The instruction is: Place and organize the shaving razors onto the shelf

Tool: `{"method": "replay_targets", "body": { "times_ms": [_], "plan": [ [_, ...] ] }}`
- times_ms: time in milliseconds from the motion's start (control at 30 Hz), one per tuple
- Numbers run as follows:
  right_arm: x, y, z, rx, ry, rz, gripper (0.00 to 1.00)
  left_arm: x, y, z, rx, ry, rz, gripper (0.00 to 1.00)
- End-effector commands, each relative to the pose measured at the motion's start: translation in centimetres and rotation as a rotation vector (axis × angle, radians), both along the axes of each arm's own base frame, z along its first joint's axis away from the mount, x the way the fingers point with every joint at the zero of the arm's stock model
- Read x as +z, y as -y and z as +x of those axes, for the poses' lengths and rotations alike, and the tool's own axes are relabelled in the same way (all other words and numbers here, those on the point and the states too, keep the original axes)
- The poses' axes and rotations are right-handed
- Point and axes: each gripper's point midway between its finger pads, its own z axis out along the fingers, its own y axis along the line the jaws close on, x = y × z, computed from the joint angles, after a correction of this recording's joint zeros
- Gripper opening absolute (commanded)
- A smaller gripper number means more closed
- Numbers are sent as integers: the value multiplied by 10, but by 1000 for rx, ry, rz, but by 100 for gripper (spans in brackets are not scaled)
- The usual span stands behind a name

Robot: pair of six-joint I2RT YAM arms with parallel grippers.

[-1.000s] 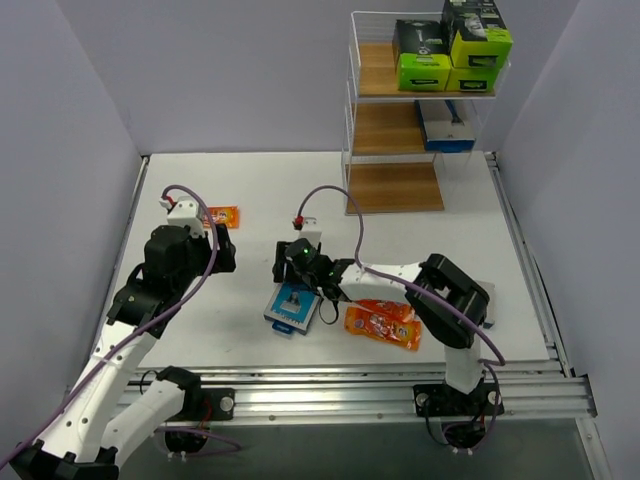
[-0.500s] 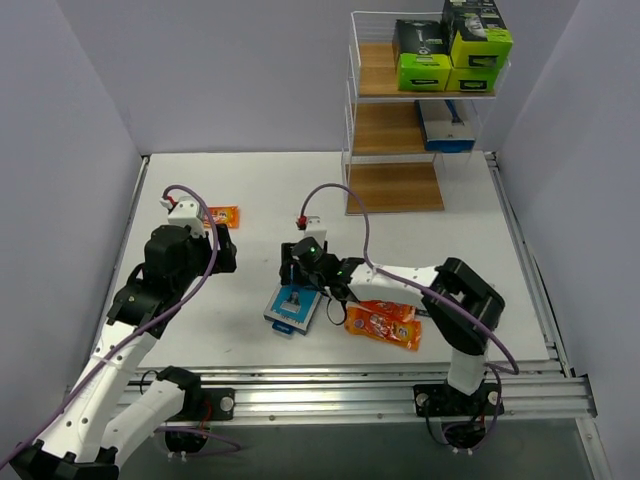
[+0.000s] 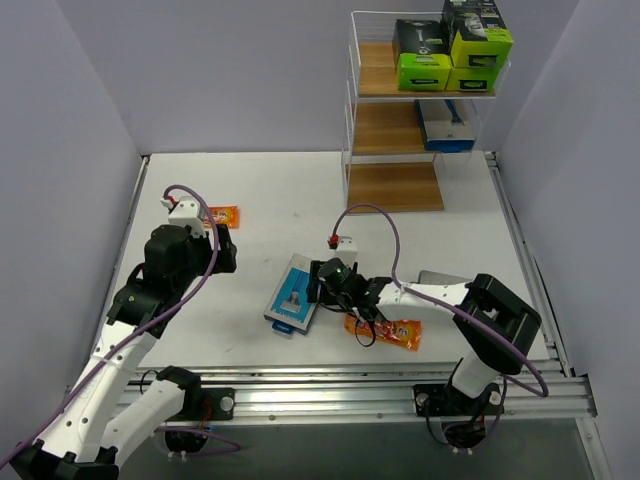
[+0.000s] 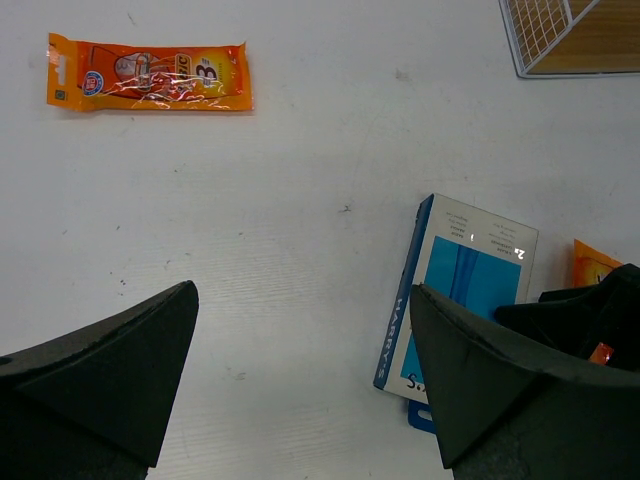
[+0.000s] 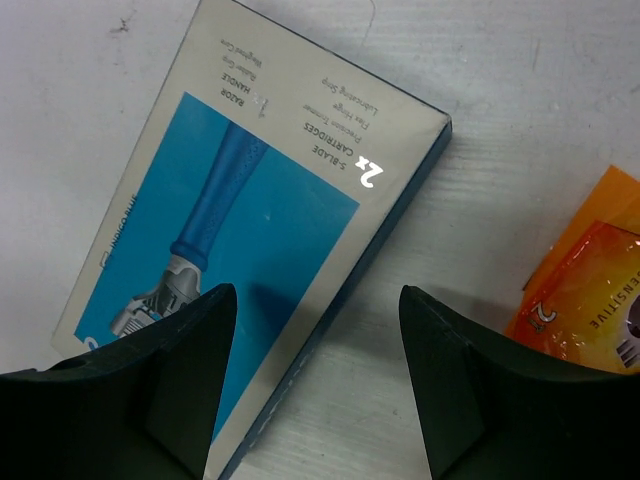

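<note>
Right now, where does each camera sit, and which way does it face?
Top: above, behind the bases, facing down over table to shelf; left arm, right arm show.
Left wrist: looks down past its fingers at orange packet and blue card.
Right wrist: close over the card, its fingers below.
Shared: both wrist views show the blue card.

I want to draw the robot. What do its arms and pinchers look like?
The left arm and right arm are white tubes with chunky black joints. Each carries a looping purple cable ending at a small red-and-white plug. A tiny green light glows on the right wrist. The left gripper and right gripper each have two black wedge-shaped fingers.
</note>
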Motion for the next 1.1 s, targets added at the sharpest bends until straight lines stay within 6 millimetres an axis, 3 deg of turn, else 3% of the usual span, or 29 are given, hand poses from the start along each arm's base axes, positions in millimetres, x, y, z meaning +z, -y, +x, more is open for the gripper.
{"method": "replay_targets", "body": {
  "times_ms": [0,133,367,500,567,600,667,700,767,900,1067],
  "plan": [
    [4,-3,7,-53,13,56,62,21,6,5,-23,65,-22,96],
    [-1,-11,12,-31,12,55,63,20,6,5,-25,63,-22,96],
    [2,-35,41,17,46,90,63,18,8,6,-32,58,-23,96],
    [-2,-63,56,93,56,75,63,17,11,6,-42,51,-24,96],
    [11,-87,64,161,79,117,63,16,12,7,-45,48,-23,96],
    [4,-95,64,188,69,118,63,16,11,7,-43,48,-23,96],
    [20,-124,62,288,84,200,63,15,12,6,-45,47,-22,96],
    [14,-131,59,322,74,210,63,16,11,6,-43,50,-23,96],
    [28,-152,49,438,86,299,62,16,12,6,-43,49,-23,96],
    [33,-153,39,483,98,328,62,15,12,7,-46,47,-22,96],
    [54,-131,42,431,146,314,63,15,13,7,-49,47,-24,96]
  ]
}}
